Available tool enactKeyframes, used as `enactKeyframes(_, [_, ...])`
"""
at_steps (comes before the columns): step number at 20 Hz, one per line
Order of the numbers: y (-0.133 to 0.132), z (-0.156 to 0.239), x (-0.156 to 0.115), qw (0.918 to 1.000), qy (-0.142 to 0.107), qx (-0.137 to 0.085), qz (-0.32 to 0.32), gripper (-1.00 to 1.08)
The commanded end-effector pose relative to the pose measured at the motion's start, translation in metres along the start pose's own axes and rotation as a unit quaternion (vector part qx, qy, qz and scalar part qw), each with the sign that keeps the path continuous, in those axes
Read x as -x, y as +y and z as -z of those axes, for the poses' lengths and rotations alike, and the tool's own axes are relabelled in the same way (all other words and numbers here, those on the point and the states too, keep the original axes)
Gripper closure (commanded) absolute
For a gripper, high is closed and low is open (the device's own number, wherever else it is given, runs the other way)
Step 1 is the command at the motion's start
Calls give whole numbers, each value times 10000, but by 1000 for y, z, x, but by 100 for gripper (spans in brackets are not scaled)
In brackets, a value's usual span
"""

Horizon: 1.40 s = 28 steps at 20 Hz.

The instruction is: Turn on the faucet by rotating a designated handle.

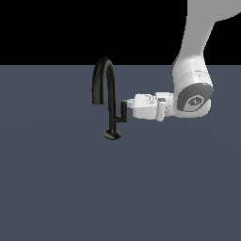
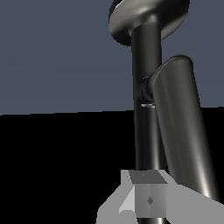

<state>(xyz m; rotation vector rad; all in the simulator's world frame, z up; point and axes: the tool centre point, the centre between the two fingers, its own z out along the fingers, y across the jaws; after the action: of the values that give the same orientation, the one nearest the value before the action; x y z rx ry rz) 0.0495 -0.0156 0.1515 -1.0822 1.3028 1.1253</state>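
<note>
The faucet [image 1: 113, 101] is a dark gooseneck tap on a small round base, in the middle of the exterior view. Its handle [image 1: 124, 112], a thin dark L-shaped rod, sticks off the stem toward the exterior view's right. My white gripper [image 1: 126, 102] reaches in level from that side, its tips at the top of the handle's upright part. In the wrist view the faucet stem [image 2: 146, 57] and the thick handle rod [image 2: 177, 122] loom close. The gripper [image 2: 146, 199] is shut with its fingers together, and the handle passes beside them, not between them.
The faucet stands on a flat grey-blue surface [image 1: 56, 188] that fills the lower part of the exterior view. The white arm [image 1: 193, 89] comes down at the exterior view's right. Nothing else shows.
</note>
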Motion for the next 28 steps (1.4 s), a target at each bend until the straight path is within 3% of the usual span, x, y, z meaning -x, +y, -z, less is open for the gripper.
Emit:
enactKeyframes(1, [9,0,4,10000,-16,28,-7,108])
enactKeyframes(7, [15,0,8,10000,-4,6,21,108])
enactKeyframes(21, [68,0,-15,10000,-15,27,-5,108])
enactKeyframes(23, [57,0,-3,9999,-14,11,119,108])
enactKeyframes(28, [72,0,-35,10000,-15,19,59,108])
